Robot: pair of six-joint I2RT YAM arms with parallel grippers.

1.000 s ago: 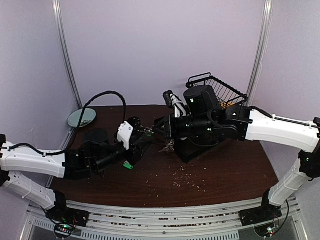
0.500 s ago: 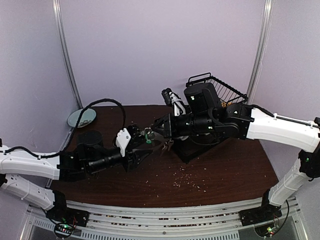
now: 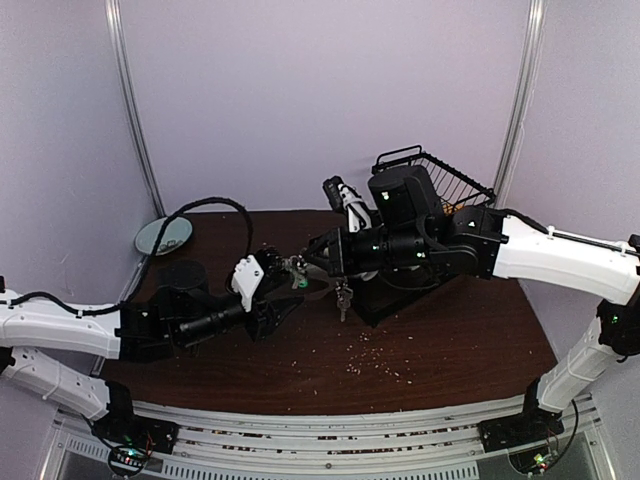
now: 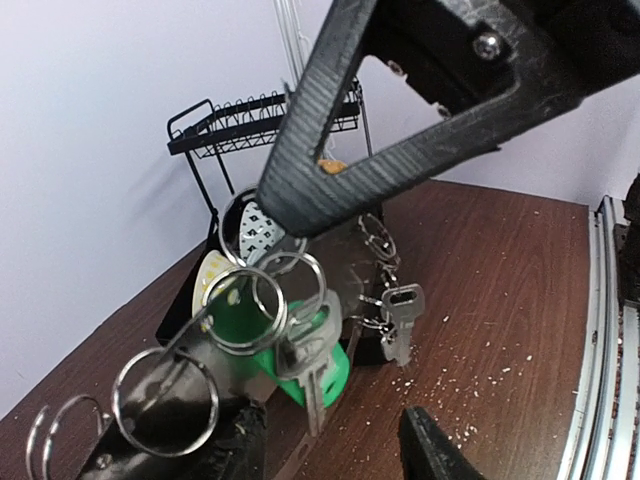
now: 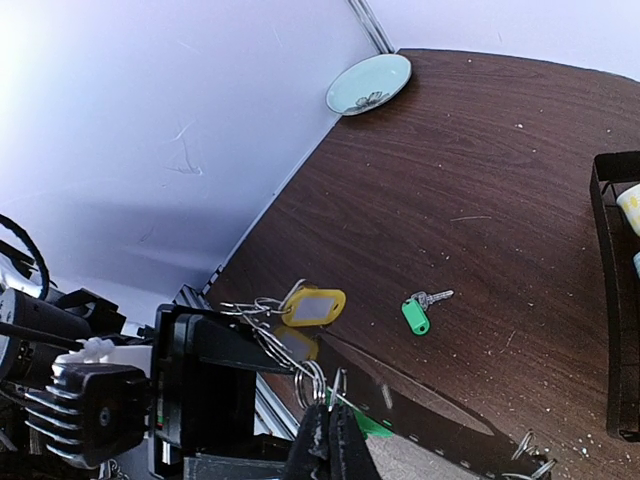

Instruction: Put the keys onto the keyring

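We saw right gripper [image 5: 328, 432] pinched shut on keyring [image 5: 285, 358]; left gripper [image 4: 330, 432] half-spread around green tag [image 4: 238, 328], grip unclear. Open table [image 3: 450, 345] lay lower right.

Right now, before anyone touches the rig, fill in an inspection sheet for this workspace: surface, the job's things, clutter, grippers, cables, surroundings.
Surface: dark wooden table, crumbs scattered near the middle.
Job's things: keys hang on linked rings raised between the arms, with a yellow tag; one green-tagged key lies loose on the table.
Clutter: pale plate far left; wire basket at the back.
Grippers: right gripper shut at the rings; left gripper jaws apart around the bunch, grip unclear.
Cables: black cable loops above the left arm.
Surroundings: pale walls; metal corner posts and front rail.
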